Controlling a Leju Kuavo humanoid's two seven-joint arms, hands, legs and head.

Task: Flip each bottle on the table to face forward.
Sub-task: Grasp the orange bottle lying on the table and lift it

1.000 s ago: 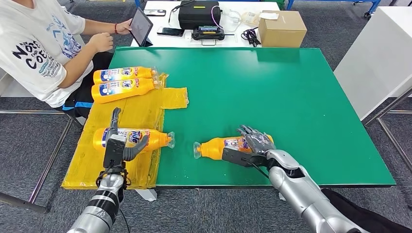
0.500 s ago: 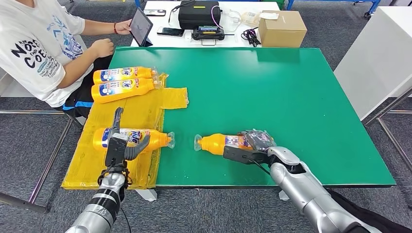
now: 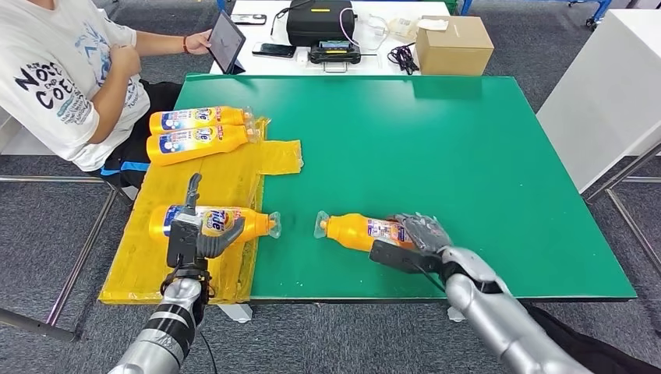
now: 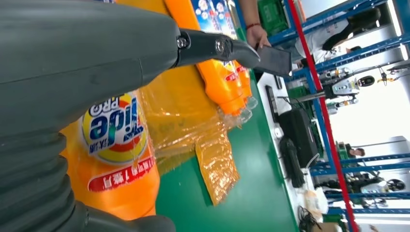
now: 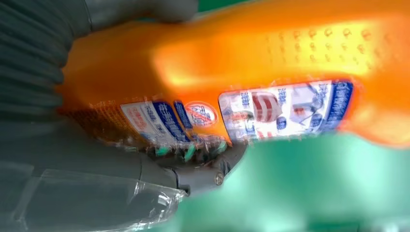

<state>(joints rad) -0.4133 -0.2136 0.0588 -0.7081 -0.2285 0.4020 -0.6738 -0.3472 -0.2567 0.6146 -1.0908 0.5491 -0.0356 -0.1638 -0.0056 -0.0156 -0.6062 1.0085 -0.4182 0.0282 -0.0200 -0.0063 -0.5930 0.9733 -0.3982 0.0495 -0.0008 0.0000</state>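
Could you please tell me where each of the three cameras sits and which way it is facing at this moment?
Head view: high on the robot, looking forward and down at the green table; both arms rise from below, the right hand gripping an orange bottle.
Left wrist view: behind the left hand, looking past a bottle on yellow plastic.
Right wrist view: behind the right hand, close on its bottle's back label.
Shared: head and right wrist views both show the gripped bottle.

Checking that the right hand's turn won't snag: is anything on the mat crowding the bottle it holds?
Nothing visible does. The right hand grips the bottle on bare green mat. The nearest thing, the other bottle under the left hand, lies cap to cap with it, with a gap between the caps.
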